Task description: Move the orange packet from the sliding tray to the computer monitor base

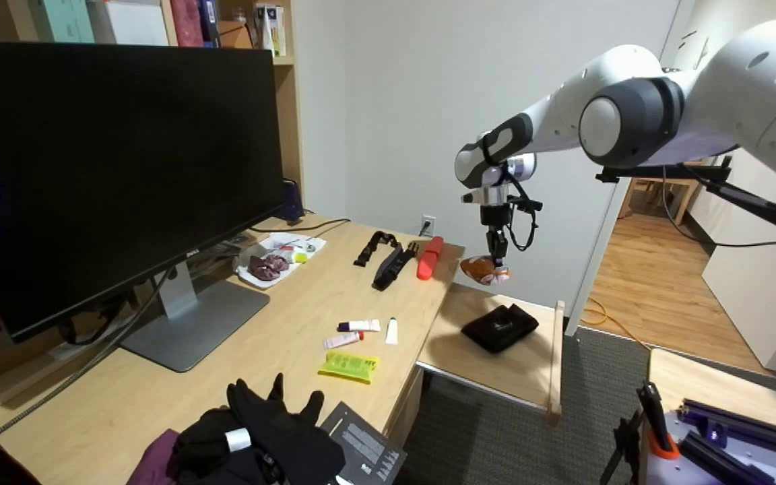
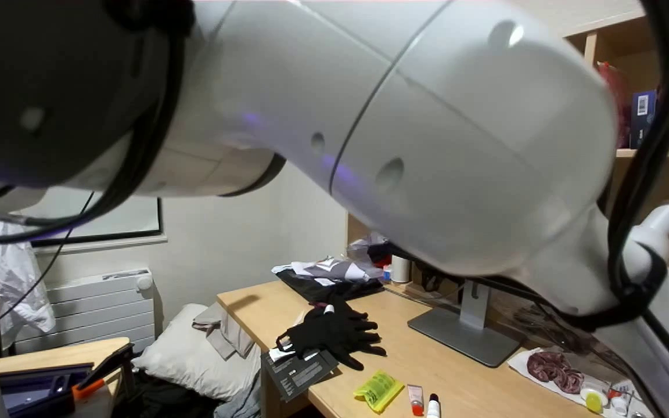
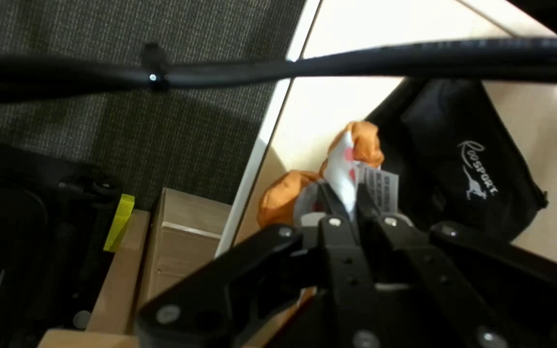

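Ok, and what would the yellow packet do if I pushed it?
The yellow packet would probably slide, not roll, because it lies flat on the desk. It looks shiny and crinkly, so it might crumple and feel slippery. It's small and flattish, so perhaps light.

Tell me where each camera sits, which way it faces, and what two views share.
In an exterior view: above the desk, looking along it toward the wall; arm at right, hand holding the orange packet.
In an exterior view: close by the arm, which fills the top; facing the gloves and radiator; hand not visible.
Wrist view: on the wrist, looking down at the sliding tray and black pouch; fingers and cable show.
Both exterior views share the gloves, yellow packet and monitor base.
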Controlling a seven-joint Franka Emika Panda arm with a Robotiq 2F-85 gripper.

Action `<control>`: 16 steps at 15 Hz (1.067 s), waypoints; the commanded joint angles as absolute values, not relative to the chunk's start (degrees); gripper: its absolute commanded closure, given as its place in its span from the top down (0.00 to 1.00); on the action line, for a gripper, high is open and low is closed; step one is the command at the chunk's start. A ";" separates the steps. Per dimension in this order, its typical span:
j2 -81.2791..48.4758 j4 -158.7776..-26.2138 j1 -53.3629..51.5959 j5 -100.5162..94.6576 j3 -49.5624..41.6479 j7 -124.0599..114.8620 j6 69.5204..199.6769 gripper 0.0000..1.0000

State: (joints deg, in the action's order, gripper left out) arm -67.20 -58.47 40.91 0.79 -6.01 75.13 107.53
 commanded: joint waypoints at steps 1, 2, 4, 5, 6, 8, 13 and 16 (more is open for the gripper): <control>-56.15 -72.05 39.93 1.50 -4.43 76.58 110.25 0.07; -54.24 -74.45 39.68 1.62 -3.76 76.71 111.33 0.07; -50.52 -79.44 38.28 1.39 -2.83 75.58 113.39 0.07; -48.89 -82.00 37.74 1.35 -2.37 75.18 114.56 0.07; -47.50 -84.69 36.88 1.45 -1.73 74.90 116.52 0.07; -44.87 -90.41 35.47 1.62 -0.46 74.70 120.81 0.07; -39.85 -104.91 30.84 5.33 1.32 76.45 135.03 0.07; -36.64 -114.15 28.79 7.81 3.62 76.85 144.69 0.07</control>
